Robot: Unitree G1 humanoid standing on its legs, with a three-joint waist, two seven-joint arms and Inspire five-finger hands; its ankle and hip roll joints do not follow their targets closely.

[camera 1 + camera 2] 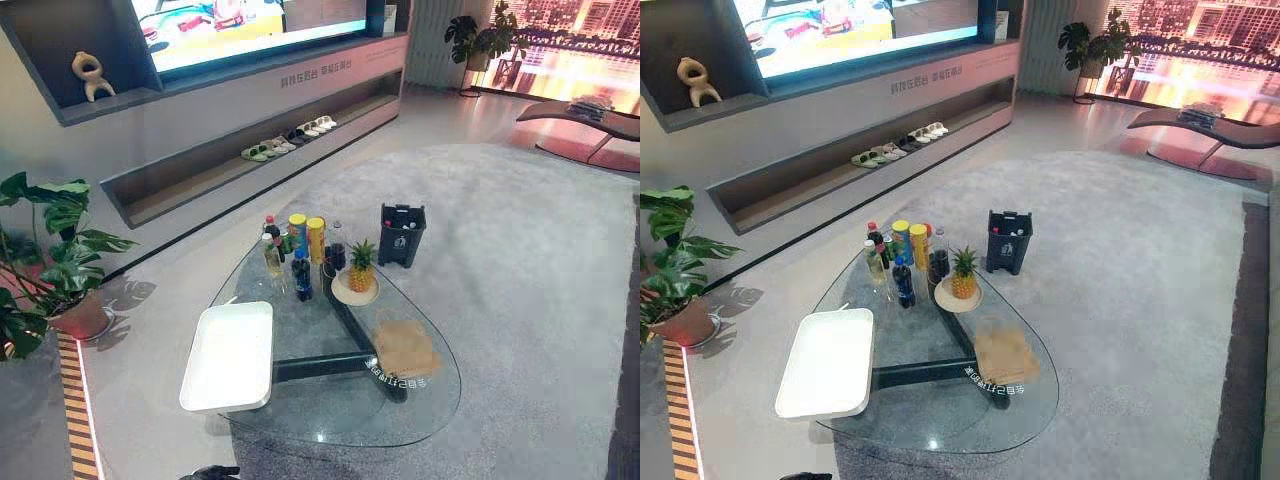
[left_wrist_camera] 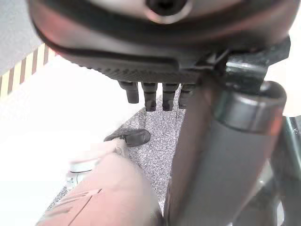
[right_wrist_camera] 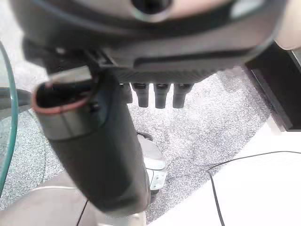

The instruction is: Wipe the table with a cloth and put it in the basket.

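Hanging loose-fingered and empty, left hand (image 2: 141, 61) and right hand (image 3: 160, 56); cloth (image 1: 405, 348) lies on glass table (image 1: 320, 405)

The potted plant (image 1: 45, 262), the screen (image 1: 235, 25) and the lounge chair (image 1: 588, 116) are cut off by the left, top and right edges. Shoes (image 1: 288, 140) on the low shelf (image 1: 180, 192) are too small to count. Bottles (image 1: 301, 275) on the surface (image 1: 330, 402) partly hide one another.
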